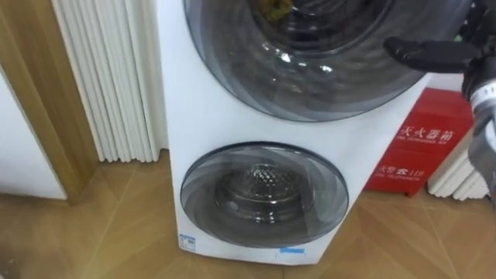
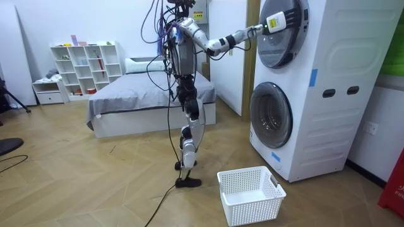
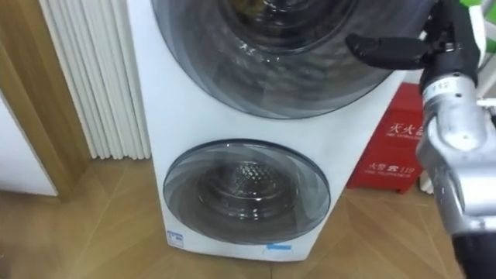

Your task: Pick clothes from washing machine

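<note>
While brownish cloth (image 1: 273,8) lies behind upper door (image 1: 310,74), right robot hand (image 1: 422,53), fingers straight, touches door's rim.

The room is evenly and brightly lit, with only soft, faint shadows on the wood floor (image 2: 95,183) beside the white basket (image 2: 250,194). Small white glints sit on the dark glass of the upper door (image 1: 310,66), and paler reflections veil the lower door (image 1: 263,194).

Red cabinet (image 1: 422,147) on wooden floor (image 1: 116,232); white pleated curtain beside door frame (image 1: 46,101); bed (image 2: 139,94), white shelf (image 2: 85,69) beyond.
</note>
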You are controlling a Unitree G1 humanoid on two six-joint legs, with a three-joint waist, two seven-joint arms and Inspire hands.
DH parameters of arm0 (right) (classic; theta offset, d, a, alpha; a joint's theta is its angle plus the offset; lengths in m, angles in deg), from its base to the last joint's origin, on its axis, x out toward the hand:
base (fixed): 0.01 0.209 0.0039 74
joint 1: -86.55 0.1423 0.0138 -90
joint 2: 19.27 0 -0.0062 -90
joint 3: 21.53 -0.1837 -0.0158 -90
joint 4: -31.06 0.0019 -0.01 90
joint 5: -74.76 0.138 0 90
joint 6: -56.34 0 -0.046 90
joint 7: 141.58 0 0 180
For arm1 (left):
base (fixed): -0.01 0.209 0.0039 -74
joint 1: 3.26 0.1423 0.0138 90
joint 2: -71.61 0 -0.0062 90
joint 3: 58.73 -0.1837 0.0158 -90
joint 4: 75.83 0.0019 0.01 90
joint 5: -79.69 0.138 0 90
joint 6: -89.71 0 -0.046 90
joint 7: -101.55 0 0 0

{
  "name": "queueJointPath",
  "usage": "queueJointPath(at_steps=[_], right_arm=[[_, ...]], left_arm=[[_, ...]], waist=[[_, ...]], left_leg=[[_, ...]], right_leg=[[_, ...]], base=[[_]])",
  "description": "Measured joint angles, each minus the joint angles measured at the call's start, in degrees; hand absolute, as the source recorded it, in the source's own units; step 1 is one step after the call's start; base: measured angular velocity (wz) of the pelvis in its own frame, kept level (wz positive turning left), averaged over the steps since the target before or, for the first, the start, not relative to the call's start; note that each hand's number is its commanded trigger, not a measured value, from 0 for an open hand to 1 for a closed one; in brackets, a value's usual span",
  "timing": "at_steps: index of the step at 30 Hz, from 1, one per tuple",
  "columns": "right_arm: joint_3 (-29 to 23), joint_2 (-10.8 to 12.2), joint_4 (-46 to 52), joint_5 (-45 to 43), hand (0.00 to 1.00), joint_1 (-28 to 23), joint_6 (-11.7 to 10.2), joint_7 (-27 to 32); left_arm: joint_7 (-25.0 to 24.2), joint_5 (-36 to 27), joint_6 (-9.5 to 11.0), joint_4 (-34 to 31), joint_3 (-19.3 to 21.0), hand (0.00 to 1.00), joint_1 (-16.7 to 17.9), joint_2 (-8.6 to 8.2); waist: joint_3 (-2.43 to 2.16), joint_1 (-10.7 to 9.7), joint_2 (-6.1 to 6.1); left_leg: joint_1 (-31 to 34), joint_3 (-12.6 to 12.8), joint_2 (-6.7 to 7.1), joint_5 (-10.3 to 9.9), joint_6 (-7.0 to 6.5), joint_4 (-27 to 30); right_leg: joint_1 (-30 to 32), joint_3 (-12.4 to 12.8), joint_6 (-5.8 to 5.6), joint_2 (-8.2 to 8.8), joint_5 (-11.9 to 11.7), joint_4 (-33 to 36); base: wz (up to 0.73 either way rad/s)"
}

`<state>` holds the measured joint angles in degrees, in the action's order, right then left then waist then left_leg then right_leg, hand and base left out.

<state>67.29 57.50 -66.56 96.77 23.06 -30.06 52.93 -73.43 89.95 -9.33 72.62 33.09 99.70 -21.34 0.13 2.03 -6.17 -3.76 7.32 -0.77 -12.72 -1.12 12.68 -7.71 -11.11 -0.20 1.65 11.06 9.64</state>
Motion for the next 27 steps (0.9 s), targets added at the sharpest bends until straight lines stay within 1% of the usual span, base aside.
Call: queueJointPath(at_steps=[2, 3, 4, 5, 7, 8, 10, 11, 12, 14, 16, 18, 20, 22, 25, 26, 27], right_arm=[[0.05, 1.36, 1.77, 0.1, 0.0, -1.95, -0.53, -0.46], [-0.01, 2.1, 2.51, 0.55, 0.0, -3.14, -1.18, -0.73], [-0.01, 2.64, 3.27, 0.88, 0.0, -4.33, -1.85, -0.73], [-0.01, 2.86, 3.79, 0.71, 0.0, -4.86, -1.99, -0.74], [-0.01, 3.77, 5.17, 0.29, 0.0, -7.29, -3.16, -1.05], [-0.07, 4.64, 6.58, 0.29, 0.0, -9.68, -3.93, -1.43], [0.07, 6.76, 8.72, 0.35, 0.0, -13.51, -4.43, -3.11], [0.2, 7.25, 8.76, 0.37, 0.0, -14.12, -4.37, -3.78], [1.05, 7.4, 8.77, 0.35, 0.0, -15.34, -4.32, -4.32], [1.63, 7.39, 8.82, 0.32, 0.0, -16.97, -4.26, -5.44], [2.46, 7.39, 8.94, 0.26, 0.0, -18.12, -3.81, -6.51], [3.31, 7.46, 10.27, 0.19, 0.0, -20.78, -3.2, -7.75], [3.33, 8.09, 12.2, -0.35, 0.0, -23.05, -3.0, -8.71], [3.42, 8.86, 14.16, -0.51, 0.0, -24.55, -2.84, -9.19], [3.27, 8.86, 17.78, -0.47, 0.0, -25.61, -2.02, -9.68], [3.16, 8.84, 18.6, -0.38, 0.0, -25.78, -1.68, -9.67], [2.74, 8.84, 21.13, 0.4, 0.0, -26.17, -0.5, -9.66]], left_arm=[[0.12, 0.05, 0.14, 0.5, 0.0, 0.0, -0.15, 0.0], [0.39, -0.05, 0.27, 0.74, -0.12, 0.0, -0.34, 0.0], [0.83, -0.39, 0.32, 0.73, -0.95, 0.0, -0.78, 0.01], [0.9, -0.81, 0.33, 0.73, -1.44, 0.0, -0.93, 0.03], [0.88, -2.06, 0.35, 1.33, -2.83, 0.0, -1.04, 0.05], [0.88, -2.86, 0.37, 1.44, -3.19, 0.0, -0.9, 0.03], [0.88, -3.88, 0.37, 2.35, -3.19, 0.0, -0.9, -0.26], [0.88, -3.95, 0.37, 2.5, -3.19, 0.0, -0.91, -0.35], [0.88, -3.97, 0.5, 2.66, -3.2, 0.0, -0.88, -0.57], [0.89, -3.98, 0.83, 3.14, -3.2, 0.0, -0.86, -0.68], [0.91, -3.97, 0.87, 3.41, -3.2, 0.0, -0.85, -0.69], [0.91, -4.14, 0.97, 3.5, -3.15, 0.0, -0.71, -0.64], [0.91, -4.65, 1.65, 3.61, -3.1, 0.0, -0.25, -0.65], [0.87, -4.69, 2.35, 3.88, -3.11, 0.0, 0.07, -0.68], [0.66, -4.66, 3.4, 5.1, -3.02, 0.0, 0.12, -0.73], [0.58, -4.68, 3.55, 5.36, -2.93, 0.0, 0.11, -0.76], [0.53, -4.81, 3.76, 5.44, -2.47, 0.0, 0.35, -0.96]], waist=[[0.0, -0.08, 0.03], [0.02, -0.2, 0.11], [0.11, -0.22, 0.31], [0.18, -0.24, 0.52], [0.11, -0.23, 0.88], [0.04, -0.21, 1.01], [-0.13, -0.24, 1.65], [-0.2, -0.25, 1.88], [-0.42, -0.27, 2.37], [-0.79, -0.34, 2.94], [-0.79, -0.34, 3.54], [-0.89, -0.32, 3.93], [-0.86, -0.3, 3.88], [-0.7, -0.38, 3.63], [-0.27, -0.75, 2.89], [-0.33, -0.87, 2.8], [-0.33, -1.34, 2.77]], left_leg=[[-0.06, 0.49, -0.22, -0.02, 0.03, 0.08], [0.13, 0.51, -0.34, -0.1, 0.17, 0.13], [0.33, 0.54, -0.44, -0.15, 0.25, 0.12], [0.47, 0.56, -0.5, -0.18, 0.27, 0.08], [0.71, 0.43, -0.6, -0.27, 0.33, 0.29], [0.75, 0.43, -0.6, -0.32, 0.36, 0.55], [0.78, 0.66, -0.74, -0.38, 0.41, 0.91], [0.78, 0.75, -0.78, -0.38, 0.41, 0.93], [0.79, 0.81, -0.79, -0.37, 0.41, 0.96], [0.73, 0.85, -0.78, -0.36, 0.4, 1.02], [0.6, 1.06, -0.8, -0.34, 0.4, 1.01], [0.5, 1.28, -0.87, -0.31, 0.4, 0.99], [0.25, 1.34, -0.9, -0.31, 0.4, 0.86], [0.19, 1.45, -0.92, -0.31, 0.41, 0.8], [0.32, 2.11, -0.97, -0.31, 0.41, 0.59], [0.4, 2.19, -0.95, -0.31, 0.41, 0.55], [0.53, 2.1, -0.92, -0.31, 0.4, 0.54]], right_leg=[[0.08, -0.08, 0.04, -0.07, -0.03, 0.0], [0.28, -0.14, 0.14, -0.16, -0.09, 0.06], [0.51, -0.15, 0.32, -0.23, -0.19, 0.08], [0.64, -0.07, 0.37, -0.24, -0.23, 0.14], [0.81, 0.21, 0.52, -0.31, -0.35, 0.17], [0.78, 0.36, 0.58, -0.38, -0.39, 0.23], [0.85, 1.47, 0.7, -0.64, -0.52, 0.32], [0.9, 1.58, 0.7, -0.66, -0.57, 0.35], [0.96, 1.68, 0.74, -0.67, -0.65, 0.38], [0.96, 1.68, 0.75, -0.66, -0.67, 0.5], [1.01, 1.64, 0.75, -0.68, -0.67, 0.76], [1.06, 1.6, 0.75, -0.67, -0.67, 0.98], [0.91, 1.68, 0.75, -0.7, -0.67, 1.02], [0.92, 1.66, 0.75, -0.71, -0.66, 1.02], [1.5, 1.81, 0.75, -0.68, -0.66, 1.11], [1.66, 1.89, 0.75, -0.67, -0.66, 1.13], [1.83, 1.98, 0.76, -0.67, -0.66, 1.1]], base=[[-0.2], [-0.09], [0.0], [-0.04], [-0.04], [-0.05], [-0.1], [-0.09], [-0.04], [0.0], [0.0], [0.0], [0.0], [-0.04], [-0.12], [-0.07], [0.0]])
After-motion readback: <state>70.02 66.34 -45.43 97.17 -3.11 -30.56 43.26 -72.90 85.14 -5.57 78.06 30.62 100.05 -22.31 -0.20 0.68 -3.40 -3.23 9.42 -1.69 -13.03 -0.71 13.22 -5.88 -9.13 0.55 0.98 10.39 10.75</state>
